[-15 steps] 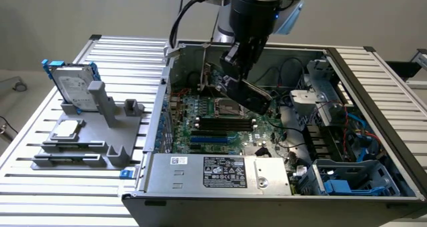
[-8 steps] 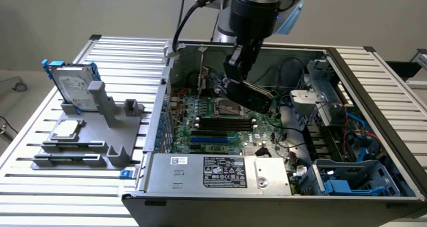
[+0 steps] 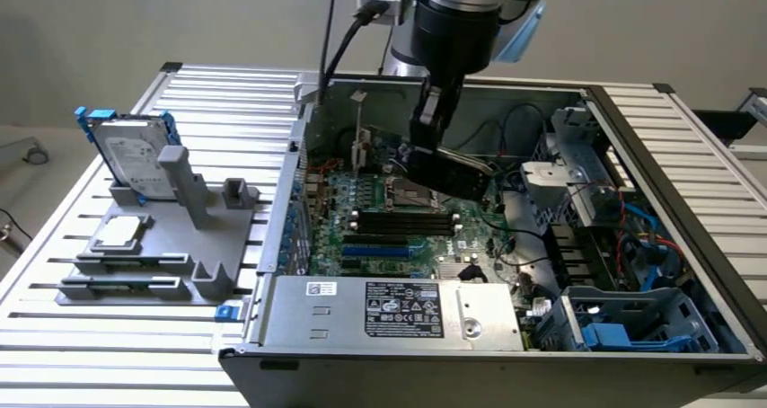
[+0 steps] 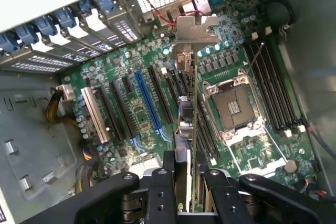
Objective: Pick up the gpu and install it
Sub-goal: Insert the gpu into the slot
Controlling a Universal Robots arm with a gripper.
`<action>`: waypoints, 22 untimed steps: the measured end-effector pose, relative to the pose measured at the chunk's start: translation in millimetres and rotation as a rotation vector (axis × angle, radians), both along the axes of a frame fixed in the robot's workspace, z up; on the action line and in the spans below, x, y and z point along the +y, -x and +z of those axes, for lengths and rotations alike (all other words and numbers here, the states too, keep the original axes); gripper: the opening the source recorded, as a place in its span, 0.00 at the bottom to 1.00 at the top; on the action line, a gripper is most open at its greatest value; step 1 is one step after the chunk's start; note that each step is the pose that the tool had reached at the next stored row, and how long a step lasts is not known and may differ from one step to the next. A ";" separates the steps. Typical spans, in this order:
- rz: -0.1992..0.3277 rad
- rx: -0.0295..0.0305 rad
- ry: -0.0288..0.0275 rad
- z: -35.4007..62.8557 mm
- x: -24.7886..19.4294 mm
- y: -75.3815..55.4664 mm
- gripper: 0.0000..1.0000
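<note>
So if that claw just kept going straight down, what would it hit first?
Probably the motherboard. The gripper is opening on the gpu, held edge-down, so the card's lower edge would reach the black slots beside the CPU socket first. Which slot exactly is hard to judge.

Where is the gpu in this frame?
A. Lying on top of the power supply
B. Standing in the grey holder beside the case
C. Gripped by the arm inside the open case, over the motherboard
C: the gripper is around the gpu, which hangs edge-on over the motherboard inside the case.
</note>
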State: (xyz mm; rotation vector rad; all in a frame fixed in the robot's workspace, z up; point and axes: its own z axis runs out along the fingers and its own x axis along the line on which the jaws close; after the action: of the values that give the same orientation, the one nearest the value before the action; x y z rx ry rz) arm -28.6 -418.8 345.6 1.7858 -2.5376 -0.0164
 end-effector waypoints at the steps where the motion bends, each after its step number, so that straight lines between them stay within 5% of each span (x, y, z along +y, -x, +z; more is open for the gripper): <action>1: 0.019 -0.0001 -0.0038 -0.5 0.0 0.0 0.26; 5: 0.092 -0.0001 -0.0159 -2.2 0.0 0.0 0.26; 16: 0.287 0.0016 -0.0178 -9.9 -0.2 0.0 0.26; 22: 0.328 0.0002 -0.0290 -18.6 -7.8 0.4 0.26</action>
State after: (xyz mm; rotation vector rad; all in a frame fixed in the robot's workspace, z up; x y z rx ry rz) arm -29.1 -426.6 327.0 2.1869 -2.2225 -0.0434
